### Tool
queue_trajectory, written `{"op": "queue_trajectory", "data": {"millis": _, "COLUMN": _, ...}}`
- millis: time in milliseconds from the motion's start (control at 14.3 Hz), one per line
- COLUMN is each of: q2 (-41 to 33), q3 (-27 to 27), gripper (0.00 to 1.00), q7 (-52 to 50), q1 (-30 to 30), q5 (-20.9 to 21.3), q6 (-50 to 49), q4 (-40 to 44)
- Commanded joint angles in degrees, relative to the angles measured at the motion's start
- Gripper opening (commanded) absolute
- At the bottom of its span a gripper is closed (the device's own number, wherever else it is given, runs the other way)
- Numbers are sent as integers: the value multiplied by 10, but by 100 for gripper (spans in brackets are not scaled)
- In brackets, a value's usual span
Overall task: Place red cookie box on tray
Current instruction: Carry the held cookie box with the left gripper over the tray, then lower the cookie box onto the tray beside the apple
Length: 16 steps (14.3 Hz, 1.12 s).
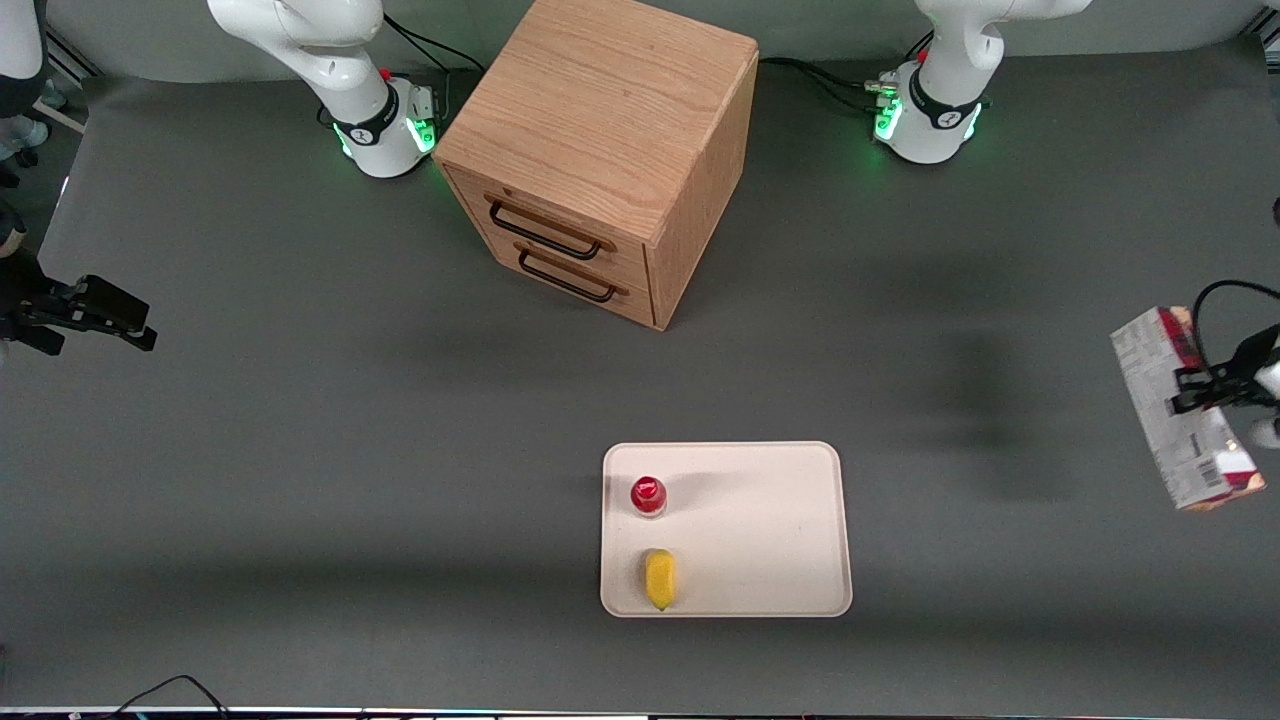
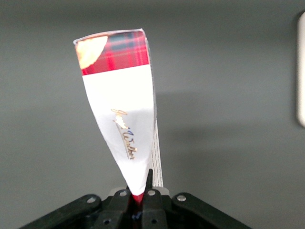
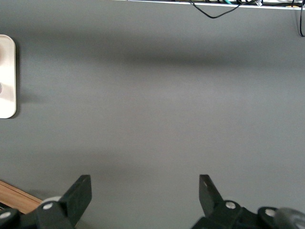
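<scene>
My end effector (image 1: 1205, 392) was pinched shut on the box (image 1: 1180, 410), holding it tilted in the air above the surface (image 1: 300, 420) at the working arm's end, well apart from the tray (image 1: 780, 530). The wrist view showed the box's (image 2: 121, 114) plaid and white face; the front view showed its grey printed side. On the tray stood a red-capped bottle (image 1: 648, 495) and a yellow item (image 1: 660, 578). The cabinet (image 1: 600, 150) stood farther from the front camera.
</scene>
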Motion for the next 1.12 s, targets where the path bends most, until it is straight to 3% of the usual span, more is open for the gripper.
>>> {"op": "queue_trajectory", "data": {"millis": 0, "q2": 69, "q3": -100, "gripper": 0, "q7": -136, "q1": 5, "q5": 43, "q6": -31, "q4": 108}}
{"op": "queue_trajectory", "data": {"millis": 140, "q2": 107, "q3": -167, "gripper": 0, "q7": -202, "q1": -2, "q5": 111, "q6": -32, "q4": 143}}
{"op": "queue_trajectory", "data": {"millis": 280, "q2": 149, "q3": -223, "gripper": 0, "q7": -230, "q1": -6, "q5": 140, "q6": -30, "q4": 163}}
{"op": "queue_trajectory", "data": {"millis": 490, "q2": 236, "q3": -241, "gripper": 0, "q7": -306, "q1": -42, "q5": 150, "q6": -26, "q4": 243}}
{"op": "queue_trajectory", "data": {"millis": 770, "q2": 329, "q3": -279, "gripper": 0, "q7": -415, "q1": -63, "q5": 199, "q6": -10, "q4": 330}}
{"op": "queue_trajectory", "data": {"millis": 1050, "q2": 382, "q3": -281, "gripper": 0, "q7": -436, "q1": -78, "q5": 234, "q6": 36, "q4": 349}}
